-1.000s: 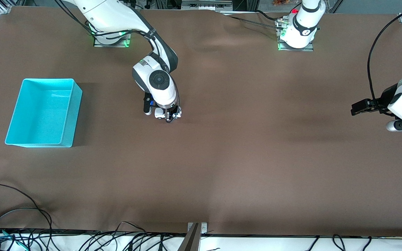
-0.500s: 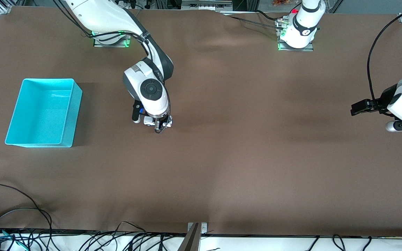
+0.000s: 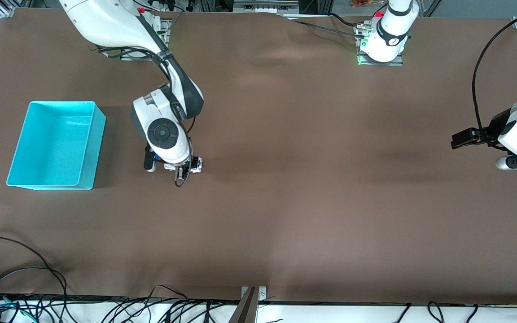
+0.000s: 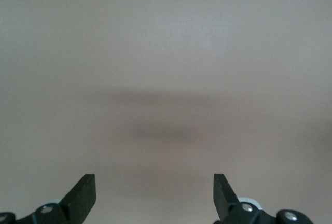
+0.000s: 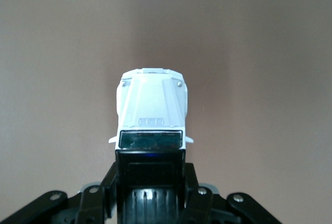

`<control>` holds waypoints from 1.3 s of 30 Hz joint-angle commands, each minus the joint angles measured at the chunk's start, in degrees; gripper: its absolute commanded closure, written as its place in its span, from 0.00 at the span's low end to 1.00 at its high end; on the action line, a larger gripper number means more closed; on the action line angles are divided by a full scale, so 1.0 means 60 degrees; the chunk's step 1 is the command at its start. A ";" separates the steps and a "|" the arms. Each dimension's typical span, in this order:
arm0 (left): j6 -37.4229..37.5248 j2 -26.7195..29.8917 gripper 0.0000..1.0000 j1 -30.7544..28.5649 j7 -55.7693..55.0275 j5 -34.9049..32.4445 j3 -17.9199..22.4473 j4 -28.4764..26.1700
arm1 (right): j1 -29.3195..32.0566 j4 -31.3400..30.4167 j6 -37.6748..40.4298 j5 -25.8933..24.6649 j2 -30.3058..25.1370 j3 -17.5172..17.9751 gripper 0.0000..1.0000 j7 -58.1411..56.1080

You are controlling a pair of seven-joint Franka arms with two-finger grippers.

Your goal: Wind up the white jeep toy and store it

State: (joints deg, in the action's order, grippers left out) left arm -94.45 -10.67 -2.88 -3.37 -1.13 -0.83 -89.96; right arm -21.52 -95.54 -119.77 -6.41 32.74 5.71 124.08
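Observation:
The white jeep toy (image 5: 151, 111), white with a black roof and dark windshield, is clamped between the fingers of my right gripper (image 5: 150, 182). In the front view the right gripper (image 3: 181, 172) holds it low over the brown table, beside the turquoise bin (image 3: 85, 154), and only a bit of the toy (image 3: 195, 165) shows under the wrist. My left gripper (image 4: 154, 193) is open and empty, with only bare table under it. In the front view the left gripper (image 3: 462, 138) waits up in the air at the left arm's end of the table.
The turquoise bin is open-topped and holds nothing. The brown cloth (image 3: 285, 179) covers the table, with a wrinkle near the arms' bases. Cables (image 3: 25, 278) lie along the table edge nearest the front camera.
My right gripper has moved with the jeep toward the turquoise bin and a little nearer to the front camera. The left arm has not moved.

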 commanded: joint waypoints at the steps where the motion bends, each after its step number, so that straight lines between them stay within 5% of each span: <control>1: -0.0006 -0.0024 0.00 0.0098 0.0093 0.0188 0.0095 0.0053 | 0.0452 0.0543 0.0655 0.0307 -0.0007 0.0118 1.00 -0.0363; 10: -0.0006 -0.0039 0.00 0.0113 0.0093 0.0188 0.0095 0.0053 | 0.1008 -0.0348 0.0684 0.0966 -0.1176 0.0148 1.00 -0.1605; 25: -0.0021 -0.0039 0.00 0.0113 0.0093 0.0188 0.0095 0.0053 | 0.3088 -0.3176 0.0816 0.1904 -0.3843 0.0089 1.00 -0.8225; 39: -0.0021 -0.0053 0.00 0.0113 0.0093 0.0188 0.0095 0.0053 | 0.3426 -0.4231 0.0918 0.1860 -0.4328 -0.2018 1.00 -1.4568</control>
State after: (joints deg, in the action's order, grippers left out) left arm -94.45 -10.90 -2.67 -3.37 -1.13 -0.84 -89.96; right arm -1.31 -117.19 -114.48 3.65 9.49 -2.10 48.83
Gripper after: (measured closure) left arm 0.000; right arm 0.489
